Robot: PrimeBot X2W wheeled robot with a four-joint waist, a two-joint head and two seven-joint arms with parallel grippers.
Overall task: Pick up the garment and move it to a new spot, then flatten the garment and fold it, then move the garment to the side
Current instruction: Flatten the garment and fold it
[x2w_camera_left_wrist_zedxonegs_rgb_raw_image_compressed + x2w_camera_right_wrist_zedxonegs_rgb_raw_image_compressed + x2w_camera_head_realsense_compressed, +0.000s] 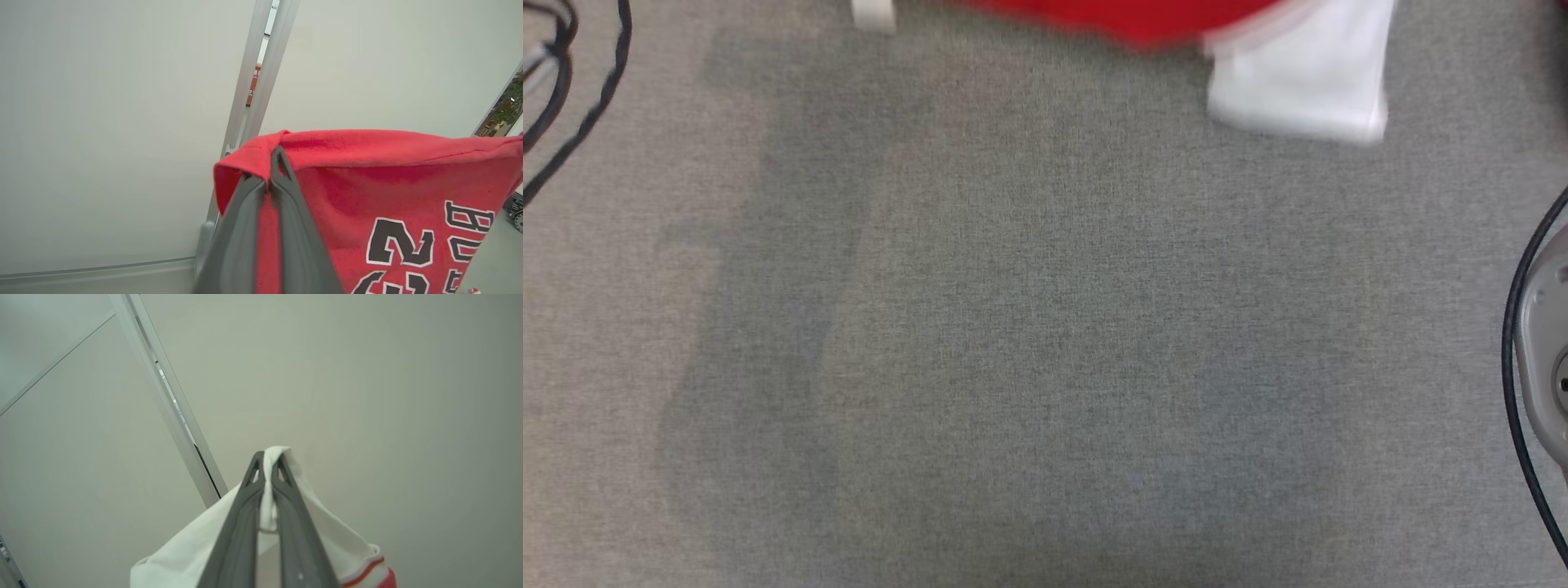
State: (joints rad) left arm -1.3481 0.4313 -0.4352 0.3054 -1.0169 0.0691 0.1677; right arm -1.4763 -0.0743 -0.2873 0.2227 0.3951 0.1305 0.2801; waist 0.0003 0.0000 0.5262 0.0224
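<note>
The garment [1143, 20] is a red top with white sleeves and black-and-white lettering; its lower red edge and a white sleeve [1303, 77] hang blurred at the top of the head view, above the grey carpet. In the left wrist view my left gripper [273, 165] is shut on a folded red corner of the garment [367, 179], which stretches away to the right. In the right wrist view my right gripper [267, 463] is shut on a white part of the garment [192, 551], with a red-trimmed edge hanging below.
Grey carpet [1029, 343] spreads across the head view. Black cables [580, 106] lie at the upper left, and a grey device with a cable [1543, 343] sits at the right edge. Pale wall panels with a metal frame [261, 73] stand behind both grippers.
</note>
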